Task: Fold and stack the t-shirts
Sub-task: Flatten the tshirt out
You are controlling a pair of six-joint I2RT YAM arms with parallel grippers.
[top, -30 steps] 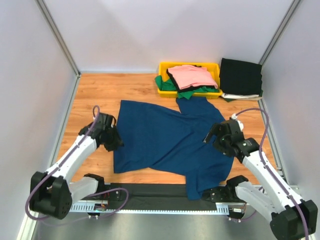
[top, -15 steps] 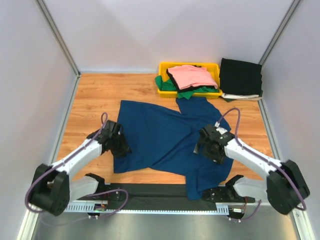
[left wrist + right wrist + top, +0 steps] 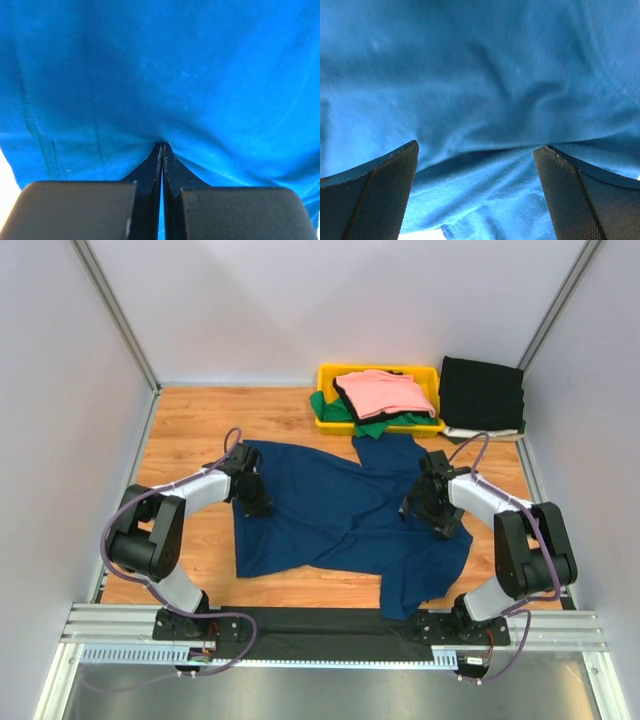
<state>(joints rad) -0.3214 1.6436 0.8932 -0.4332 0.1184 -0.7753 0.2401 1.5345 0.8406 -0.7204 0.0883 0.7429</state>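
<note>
Nearest the arms, a black mat strip (image 3: pixel 300 621) lines the near edge of the wooden table (image 3: pixel 190 430), and a rumpled corner of the large navy blue cotton t-shirt (image 3: pixel 330 510) droops onto it at the right. The rest of that shirt lies spread across the table's middle, creased and skewed; which end holds the collar cannot be told.

The left gripper (image 3: pixel 161 146) sits on the shirt's left border, its fingers pressed together with a pucker of navy cloth pinched at the tips. The right gripper (image 3: pixel 477 148) hovers low over the shirt's right side with its pads (image 3: pixel 385 185) spread wide and a fold of cloth bulging between them, not yet clamped. Each arm serves its own side, so the right likely needs to close before any lift.

At the far edge a yellow plastic bin (image 3: pixel 328 373) holds a pink tee (image 3: pixel 385 392) over a green tee (image 3: pixel 375 427). A folded black cloth (image 3: pixel 482 392) fills the far right corner. Pale panel walls enclose the table.
</note>
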